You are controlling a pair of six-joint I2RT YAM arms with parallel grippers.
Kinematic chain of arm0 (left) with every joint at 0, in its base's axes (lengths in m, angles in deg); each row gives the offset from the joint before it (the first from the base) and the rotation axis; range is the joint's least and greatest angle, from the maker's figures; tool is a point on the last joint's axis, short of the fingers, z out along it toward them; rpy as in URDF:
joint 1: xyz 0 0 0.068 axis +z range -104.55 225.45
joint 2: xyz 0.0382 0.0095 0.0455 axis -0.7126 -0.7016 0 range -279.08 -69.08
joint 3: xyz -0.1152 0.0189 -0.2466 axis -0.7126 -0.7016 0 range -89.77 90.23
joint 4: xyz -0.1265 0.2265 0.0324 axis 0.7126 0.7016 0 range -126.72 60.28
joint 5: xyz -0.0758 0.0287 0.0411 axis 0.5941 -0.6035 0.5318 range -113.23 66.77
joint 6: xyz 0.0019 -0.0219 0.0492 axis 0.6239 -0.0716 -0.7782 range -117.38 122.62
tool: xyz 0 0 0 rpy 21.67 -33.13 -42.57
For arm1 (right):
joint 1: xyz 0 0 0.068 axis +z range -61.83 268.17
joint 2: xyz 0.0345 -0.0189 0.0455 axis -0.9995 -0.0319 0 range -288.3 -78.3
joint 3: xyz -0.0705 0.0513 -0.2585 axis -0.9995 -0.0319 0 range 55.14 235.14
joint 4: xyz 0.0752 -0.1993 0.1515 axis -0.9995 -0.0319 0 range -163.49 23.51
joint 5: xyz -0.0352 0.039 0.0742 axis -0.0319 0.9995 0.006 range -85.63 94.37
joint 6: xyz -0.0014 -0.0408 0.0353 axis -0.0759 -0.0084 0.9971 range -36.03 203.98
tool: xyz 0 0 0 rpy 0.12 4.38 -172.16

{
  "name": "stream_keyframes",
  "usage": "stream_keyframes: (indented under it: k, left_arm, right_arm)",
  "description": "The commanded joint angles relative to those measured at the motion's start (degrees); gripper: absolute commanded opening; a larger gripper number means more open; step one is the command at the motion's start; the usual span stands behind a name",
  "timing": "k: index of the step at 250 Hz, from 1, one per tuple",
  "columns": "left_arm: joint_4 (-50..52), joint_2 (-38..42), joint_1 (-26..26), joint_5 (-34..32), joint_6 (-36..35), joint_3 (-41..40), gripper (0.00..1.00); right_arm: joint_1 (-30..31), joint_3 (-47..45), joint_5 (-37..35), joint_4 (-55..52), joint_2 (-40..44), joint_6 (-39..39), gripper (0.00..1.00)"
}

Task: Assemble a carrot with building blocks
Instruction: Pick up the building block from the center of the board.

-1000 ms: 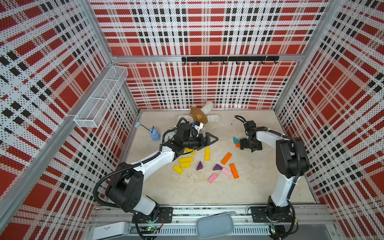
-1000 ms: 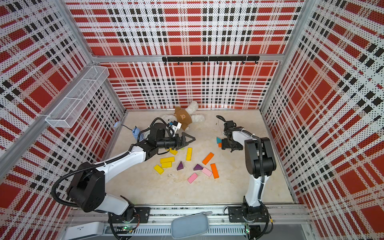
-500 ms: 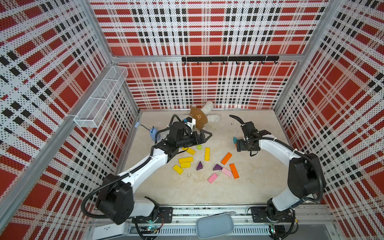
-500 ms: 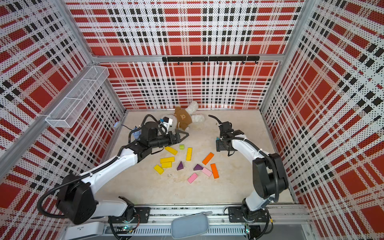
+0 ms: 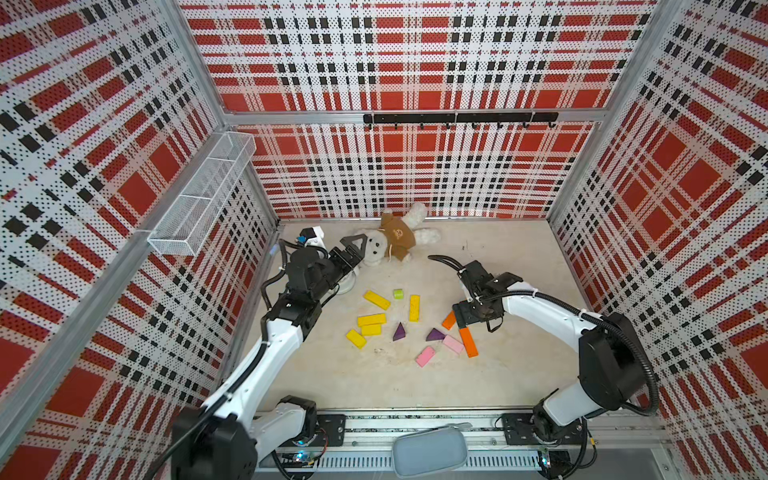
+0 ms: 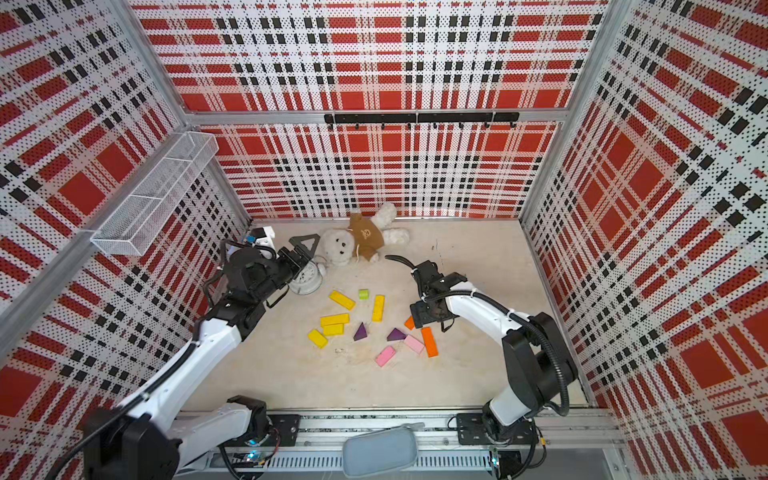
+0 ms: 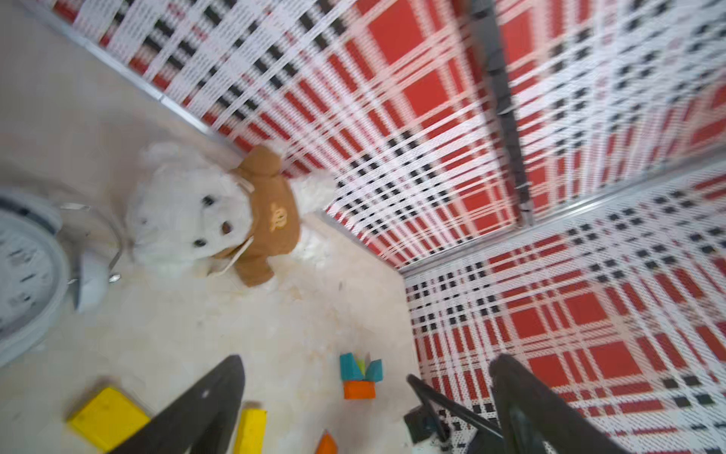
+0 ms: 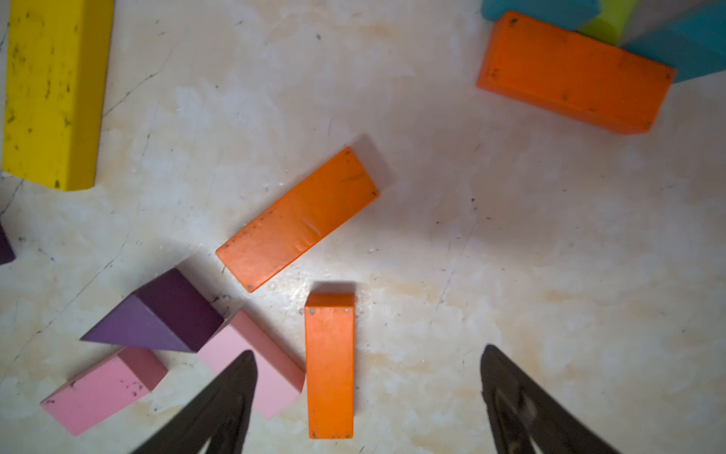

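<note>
Wire basket (image 5: 199, 203) on wall (image 5: 104, 158) | left tool (image 7: 367, 359) spread wide | right tool (image 8: 368, 350) spread above orange blocks (image 8: 298, 220)

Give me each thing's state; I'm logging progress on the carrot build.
left tool: open, empty, beside the plush bear.
right tool: open, empty, above two loose orange blocks.
first orange block: flat, teal triangles and lime cylinder touching it.
yellow blocks: loose, flat.
pink blocks: loose, flat.
purple triangles: loose.
alarm clock: lying face up.
</note>
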Motion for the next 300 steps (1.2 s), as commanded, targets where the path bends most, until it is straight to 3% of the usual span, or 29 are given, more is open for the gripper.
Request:
stream_keyframes:
  k: [1,14,23,45,86,129,185,300]
  left_arm:
    - [-1.8,-2.5,-0.4,9.8,0.0,1.8,0.9]
    - [-0.9,-2.9,-1.1,6.6,0.7,0.9,0.77]
    - [-3.3,-3.2,-1.2,7.2,1.6,-0.5,0.76]
    - [-3.1,-4.2,-2.0,8.8,1.5,-0.9,0.87]
    - [5.5,-7.1,-3.9,12.9,-1.8,3.3,1.0]
    - [5.2,-10.8,-5.1,16.2,0.0,2.0,0.99]
    - [6.4,-15.6,-8.5,20.0,2.0,3.1,1.0]
    - [-0.9,-14.5,-9.7,21.7,5.9,0.6,1.0]
  right_arm:
    - [0.4,-0.7,3.1,2.3,-0.2,-2.2,0.92]
    - [0.4,-0.9,3.7,2.6,-0.5,-2.5,0.92]
    - [0.4,-0.9,3.7,2.6,-0.8,-2.7,0.92]
    - [0.9,-0.9,3.7,2.8,-2.2,-3.5,0.92]
    - [1.7,0.1,2.8,3.2,-5.4,-4.6,0.91]
    - [1.9,1.8,3.1,4.0,-8.8,-6.2,0.9]
    - [2.6,3.6,3.8,3.8,-10.6,-7.9,0.97]
    - [2.2,11.6,-6.1,2.3,-19.0,-10.8,1.0]
